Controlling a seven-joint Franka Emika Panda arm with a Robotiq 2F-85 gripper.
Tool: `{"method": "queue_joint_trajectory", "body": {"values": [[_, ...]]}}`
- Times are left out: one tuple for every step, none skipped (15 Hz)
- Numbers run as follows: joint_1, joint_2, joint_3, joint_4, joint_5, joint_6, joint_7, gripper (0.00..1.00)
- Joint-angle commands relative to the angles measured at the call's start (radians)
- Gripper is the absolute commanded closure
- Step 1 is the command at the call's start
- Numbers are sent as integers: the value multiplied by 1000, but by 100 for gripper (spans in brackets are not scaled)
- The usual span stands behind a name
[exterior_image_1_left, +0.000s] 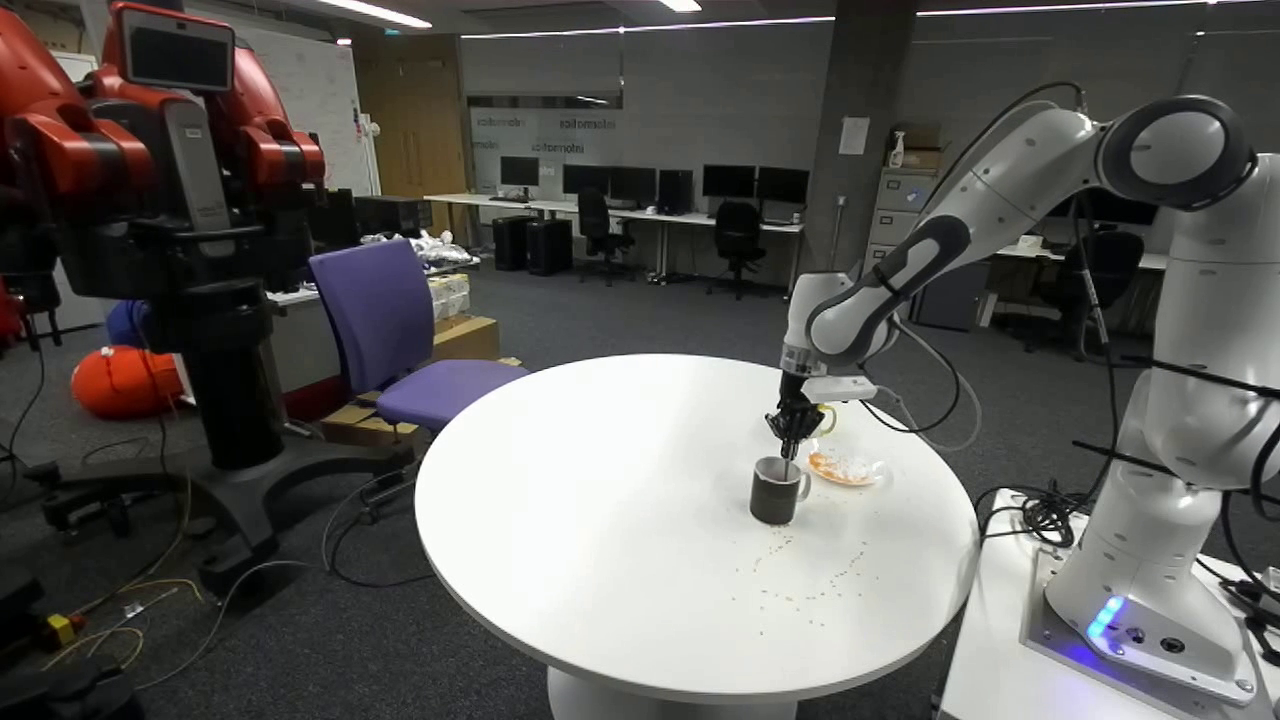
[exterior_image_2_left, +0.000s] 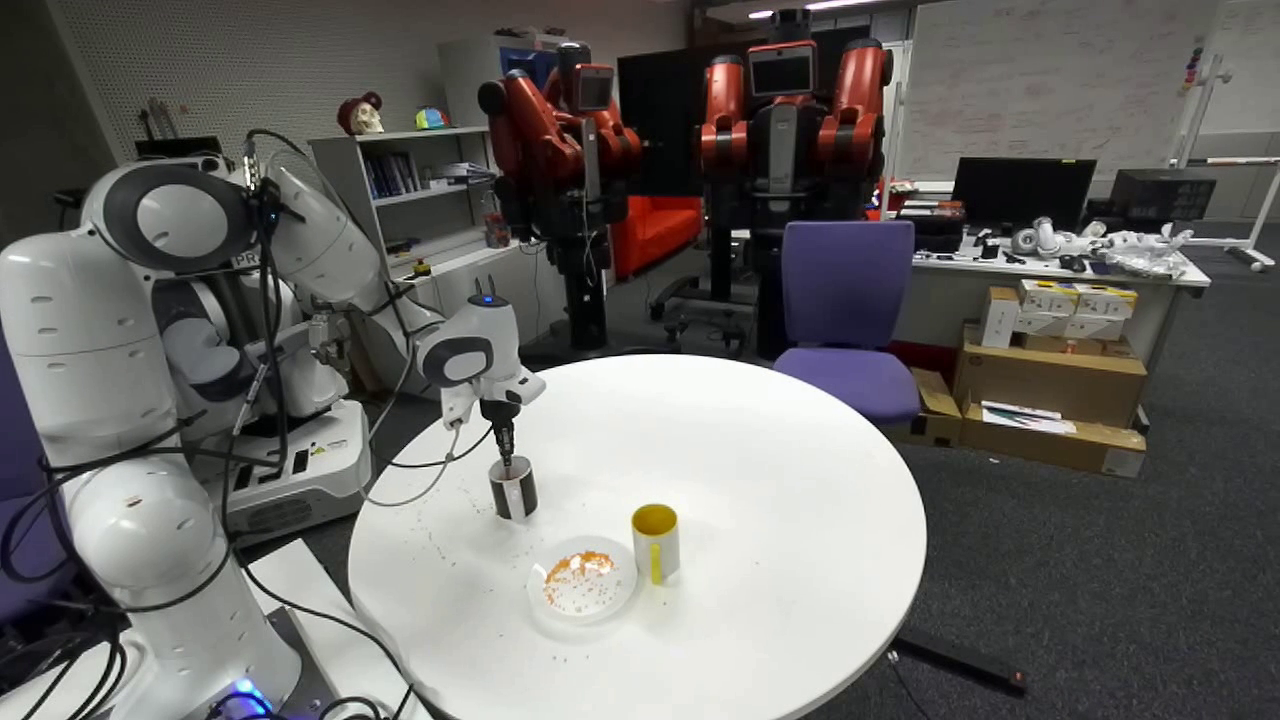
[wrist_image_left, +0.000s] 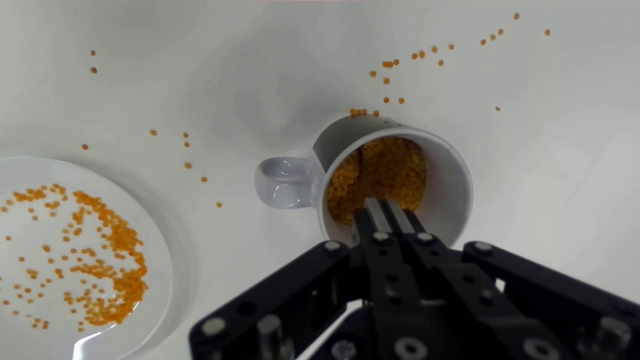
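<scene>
Stands as a dark mug (exterior_image_1_left: 773, 497) right of the middle of the round white table (exterior_image_1_left: 580, 500) in an exterior view: cylindrical, smooth, glossy, whitish inside, bedded with coarse orange grains (wrist_image_left: 400, 165). Runs upright along the long axis, pointing a looped, pale handle (wrist_image_left: 285, 182) right in that view and left in the wrist view. Has more grains scattered around the base, a shiny plate (wrist_image_left: 160, 270) near the handle side, and a white mug (exterior_image_2_left: 666, 548), yellow inside, just right of the plate in an exterior view. Has the gripper (wrist_image_left: 383, 207) above the mouth, with grey fingertips (wrist_image_left: 376, 215) pressed together. Hard to tell shadow from thin object in the dark streak (wrist_image_left: 362, 160) inside.
</scene>
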Motion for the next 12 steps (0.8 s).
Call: {"method": "queue_joint_trajectory", "body": {"values": [[-4, 3, 7, 15, 24, -5, -1, 99], [-4, 8, 5, 15, 25, 13, 5, 99], [-4, 10, 6, 13, 32, 32, 7, 99], [-4, 11, 5, 13, 33, 47, 10, 99], [-1, 12, 1, 11, 23, 67, 22, 99], [1, 13, -2, 10, 10, 88, 35, 99], [3, 13, -5, 10, 0, 102, 46, 99], [9, 13, -15, 9, -37, 107, 74, 99], [17, 13, -27, 9, -88, 102, 111, 99], [29, 11, -44, 13, -171, 63, 167, 99], [41, 9, -57, 21, -252, 23, 223, 99], [46, 10, -55, 32, -293, -25, 246, 99]]}}
